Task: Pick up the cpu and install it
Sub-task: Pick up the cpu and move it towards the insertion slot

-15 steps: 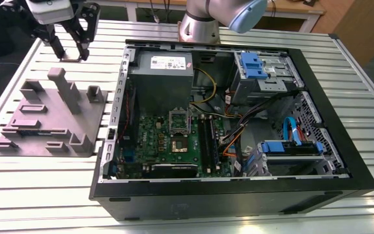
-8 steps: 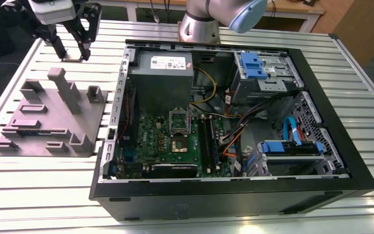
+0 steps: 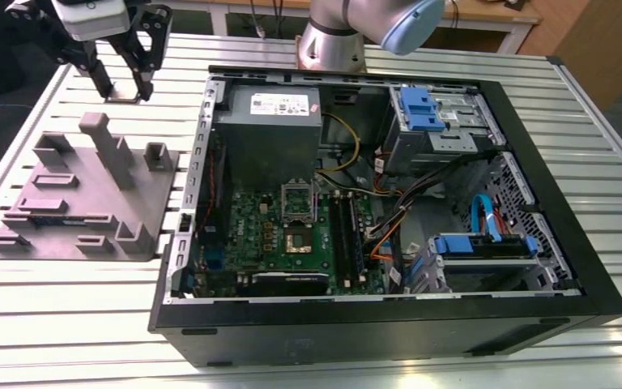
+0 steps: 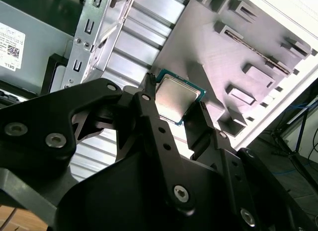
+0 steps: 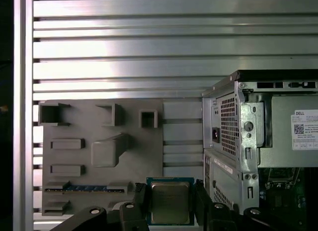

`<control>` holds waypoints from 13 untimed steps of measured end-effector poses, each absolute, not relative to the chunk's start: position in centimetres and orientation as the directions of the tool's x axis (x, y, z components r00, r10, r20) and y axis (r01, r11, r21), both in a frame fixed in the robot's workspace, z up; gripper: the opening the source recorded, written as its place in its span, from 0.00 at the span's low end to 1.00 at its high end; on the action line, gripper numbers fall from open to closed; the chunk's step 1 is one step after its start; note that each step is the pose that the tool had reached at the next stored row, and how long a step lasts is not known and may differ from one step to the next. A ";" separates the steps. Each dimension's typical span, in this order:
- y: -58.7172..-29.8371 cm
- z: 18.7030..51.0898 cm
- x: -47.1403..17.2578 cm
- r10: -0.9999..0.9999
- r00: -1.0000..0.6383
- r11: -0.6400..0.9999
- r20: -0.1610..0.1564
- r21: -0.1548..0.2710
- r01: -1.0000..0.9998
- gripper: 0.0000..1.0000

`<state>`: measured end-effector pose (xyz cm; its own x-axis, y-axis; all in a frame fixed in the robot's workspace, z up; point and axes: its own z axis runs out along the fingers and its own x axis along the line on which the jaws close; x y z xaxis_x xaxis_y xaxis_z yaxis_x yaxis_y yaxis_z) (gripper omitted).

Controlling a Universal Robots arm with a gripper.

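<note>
I have the fingers [image 4: 158, 129] clamped on the cpu [image 4: 176, 99] by two opposite edges. The gripper [image 3: 124, 91] hangs over the slatted metal counter [image 3: 62, 340] at the exterior view's far left, beyond the grey plastic holder [image 3: 74, 203] and well apart from the open case [image 3: 398, 324]. I'd judge a light, level edge grip is right: thin flat square, smooth silvery lid, greenish rim, probably slippery and easy to tilt.

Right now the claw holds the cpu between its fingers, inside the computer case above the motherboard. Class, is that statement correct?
Not quite. The claw holds the cpu between its fingers, but outside the computer case, above the slatted table near the grey fixture block. The exterior view shows this.
</note>
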<state>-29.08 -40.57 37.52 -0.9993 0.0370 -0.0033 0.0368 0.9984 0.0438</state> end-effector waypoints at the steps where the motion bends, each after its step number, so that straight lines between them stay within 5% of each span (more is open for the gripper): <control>1: -40.6 37.5 -29.1 0.037 -0.999 0.998 -0.003 0.044 0.037 0.47; 13: -40.6 37.5 -28.8 0.037 -0.999 0.998 -0.003 0.044 0.037 0.47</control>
<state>-28.75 -40.57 37.52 -0.9993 0.0370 -0.0033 0.0368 0.9984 0.0438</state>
